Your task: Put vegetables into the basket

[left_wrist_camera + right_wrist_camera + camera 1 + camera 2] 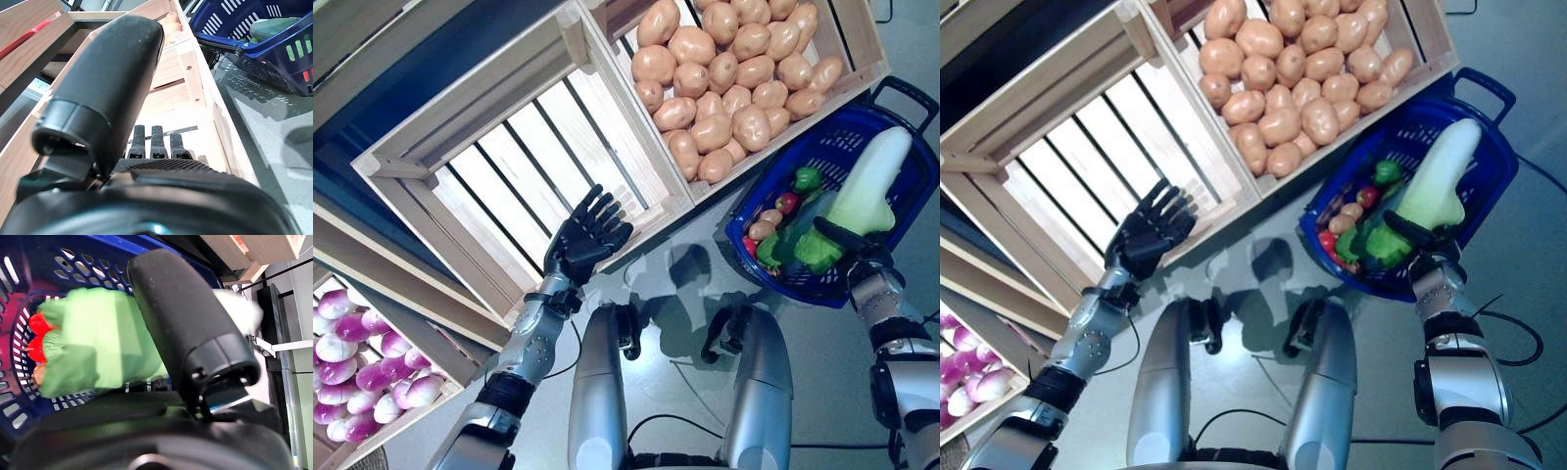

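Note:
A blue plastic basket (891,127) stands on the floor at the right, below the potato crate. It holds several vegetables: a green pepper (807,178), a red one (787,203), a potato (763,229) and dark green ones. My right hand (850,247) is opening on a long white Chinese cabbage with a green leafy end (868,186), over the basket's near rim. In the right wrist view the thumb (190,328) lies across the green end (105,342). My left hand (585,238) is open and empty at the front edge of an empty wooden crate (519,176).
A wooden crate of potatoes (734,78) sits right beside the basket. A lower shelf at the left holds purple-white vegetables (352,382). Grey floor lies in front of the stand.

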